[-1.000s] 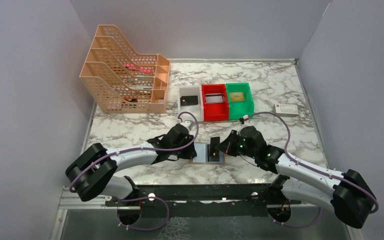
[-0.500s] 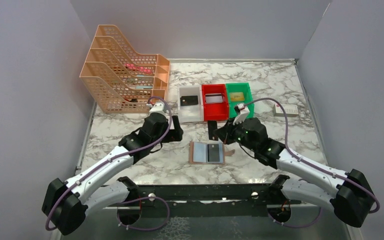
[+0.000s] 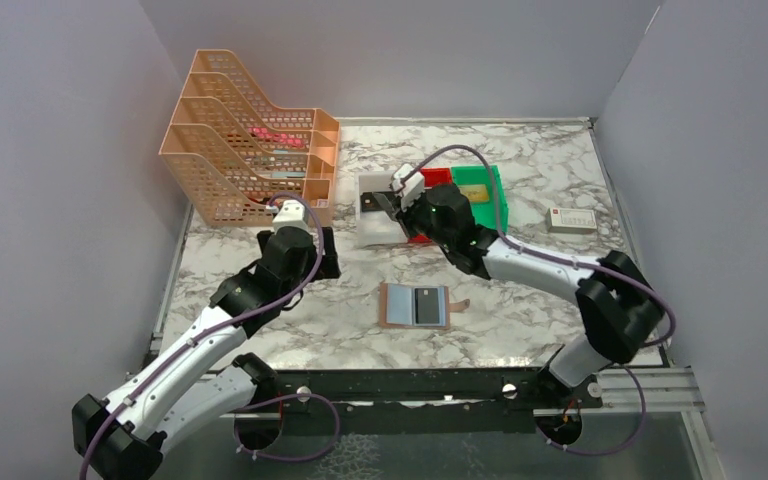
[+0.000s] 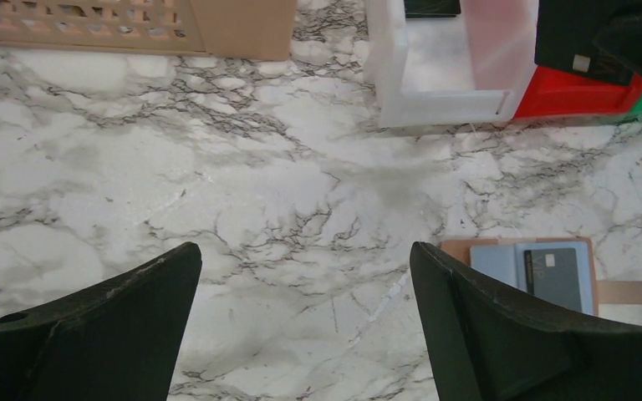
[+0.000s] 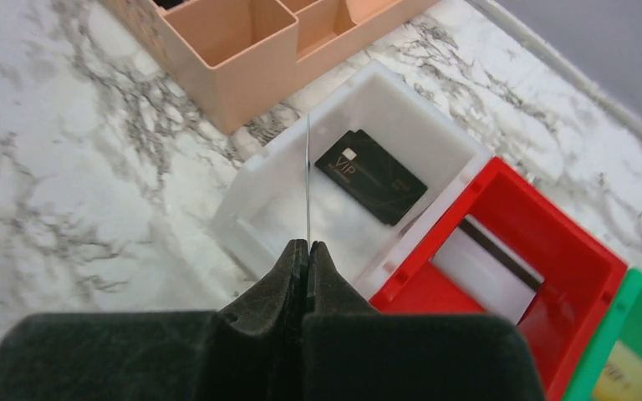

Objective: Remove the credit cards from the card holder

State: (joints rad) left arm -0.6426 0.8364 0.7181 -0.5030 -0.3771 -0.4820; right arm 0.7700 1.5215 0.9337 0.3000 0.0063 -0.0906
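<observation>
On the marble table (image 3: 545,160), near the front edge and between the two arms, the card holder (image 3: 397,305) lies spread open and flat. Its pale blue panels face up and its snap tab points right. A black card (image 3: 426,305) sits on the right-hand panel; whether it is tucked into a slot or only lying there is hard to tell.

The right gripper (image 5: 308,251) hangs over the white bin (image 5: 255,188) at the back of the table. Its jaws are clenched on a thin card (image 5: 308,167), held upright and seen edge-on from the wrist. A black VIP card (image 5: 370,176) lies flat inside that bin. Touching the white bin's right side is a red bin (image 5: 552,217) with a white card (image 5: 483,274) in it, then a green bin (image 5: 635,317).

The left gripper (image 4: 305,259) is released, with its fingers spread wide and nothing between them. It sits above bare marble to the left of the card holder, well apart from it and near the peach file rack (image 3: 250,165).
</observation>
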